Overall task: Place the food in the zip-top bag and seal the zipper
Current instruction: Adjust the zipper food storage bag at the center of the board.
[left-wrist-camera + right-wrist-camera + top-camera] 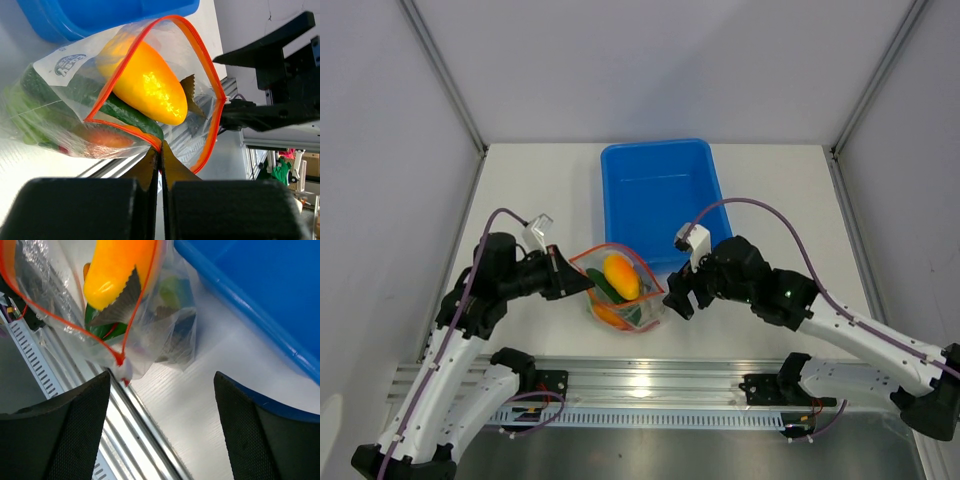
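Zip-top bag (620, 290) sat at 6 o'clock from blue tub (660, 195) on white table (540, 190), mouth open, mango (150, 85) inside; blue logo (69, 64) unreadable. Left gripper (160, 156) pinched zipper (172, 18) corner; right gripper (161, 390) gaped empty at 3 o'clock.

The clear, crinkly zip-top bag (620, 292) with its thin orange-red zipper strip (172, 18) stands open-mouthed near the white table's (535, 190) front edge, but the orange-yellow toy mango (620, 275) fills much of that mouth. The blue plastic tub (660, 190) blocks the way just behind. The left gripper (586, 284), pinched on the bag's left corner, closes off that side. The right gripper (674, 300), jaws wide, stands just off the right corner. Bare tabletop lies left of the tub.
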### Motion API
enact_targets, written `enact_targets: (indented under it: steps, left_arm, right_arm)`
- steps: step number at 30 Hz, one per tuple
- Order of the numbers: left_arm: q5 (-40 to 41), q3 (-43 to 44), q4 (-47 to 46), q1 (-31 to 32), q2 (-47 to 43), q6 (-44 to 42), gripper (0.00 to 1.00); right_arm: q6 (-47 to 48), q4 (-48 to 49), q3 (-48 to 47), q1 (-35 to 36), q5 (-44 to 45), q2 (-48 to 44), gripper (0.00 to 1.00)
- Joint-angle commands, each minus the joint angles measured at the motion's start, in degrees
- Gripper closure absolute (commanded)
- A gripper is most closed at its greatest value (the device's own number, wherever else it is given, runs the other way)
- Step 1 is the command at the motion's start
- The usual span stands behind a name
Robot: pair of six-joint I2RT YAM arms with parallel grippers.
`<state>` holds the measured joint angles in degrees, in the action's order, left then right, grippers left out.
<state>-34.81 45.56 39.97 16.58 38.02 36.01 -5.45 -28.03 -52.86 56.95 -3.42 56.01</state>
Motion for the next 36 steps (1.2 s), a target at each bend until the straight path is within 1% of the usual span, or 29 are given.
enact_targets:
  steps: [1,4,8,10,13,14,15,17,18,22,26,27,29,31,32,35,36]
  left_arm:
    - [-2.6,3.0,-1.6,-0.4,0.6,-2.5,0.99]
    - [-3.0,3.7,-1.4,-0.4,0.8,-3.1,0.99]
    - [-3.2,4.0,-1.3,-0.4,1.4,-3.4,0.99]
    - [-3.7,3.9,-1.5,-0.4,1.4,-3.4,0.99]
    - [-3.7,3.7,-1.5,-0.4,1.3,-3.3,0.99]
    - [-3.7,3.7,-1.5,-0.4,1.3,-3.4,0.99]
    - [-3.6,3.7,-1.2,-0.4,1.3,-3.6,1.00]
    - [-3.2,3.7,-0.7,-0.4,1.1,-3.9,1.00]
    - [-3.2,3.8,-0.4,-0.4,1.0,-4.0,1.00]
    - [-2.1,4.7,1.1,-0.4,0.7,-4.6,1.00]
    - [-0.2,8.3,3.3,-0.4,-0.1,-5.2,0.99]
    - [0.4,9.4,3.7,-0.4,-0.7,-5.2,0.99]
    - [1.2,10.3,3.9,-0.4,-2.7,-5.2,0.99]
    - [1.9,10.0,3.8,-0.4,-3.7,-5.1,1.00]
    - [1.9,9.3,4.2,-0.4,-3.7,-5.1,0.99]
    - [1.0,5.6,2.6,-0.4,-3.7,-4.8,0.99]
    - [1.1,3.8,1.9,-0.4,-3.8,-4.8,0.99]
  right_arm:
    - [2.8,5.0,-1.7,-3.5,-9.1,1.2,0.17]
    - [4.2,5.7,-3.6,-4.5,-13.5,4.2,0.26]
    - [5.2,5.0,-6.1,-5.0,-19.6,8.1,0.41]
    - [5.2,4.9,-7.0,-4.9,-21.5,9.8,0.44]
    - [5.2,5.4,-7.6,-4.9,-21.0,10.9,0.64]
    - [5.2,5.2,-8.0,-4.9,-20.6,11.3,0.82]
    - [5.2,5.0,-8.5,-4.9,-20.1,11.4,0.90]
    - [6.8,3.1,-10.2,-5.0,-16.7,12.1,0.99]
    - [6.8,3.1,-10.9,-4.9,-15.8,12.4,1.00]
    - [10.2,-1.5,-15.1,-4.9,-12.5,12.7,1.00]
    - [15.2,-4.7,-20.3,-5.0,-10.6,12.3,1.00]
    - [15.6,-5.4,-22.8,-4.9,-9.9,11.8,1.00]
    - [16.5,-6.2,-24.2,-5.0,-9.5,11.1,1.00]
    - [17.0,-6.2,-23.9,-5.5,-11.5,10.4,1.00]
    - [17.1,-6.1,-23.3,-5.9,-14.6,10.3,1.00]
    - [17.3,-6.3,-20.5,-6.6,-19.6,11.2,1.00]
    - [17.1,-4.8,-19.4,-6.7,-20.3,11.2,1.00]
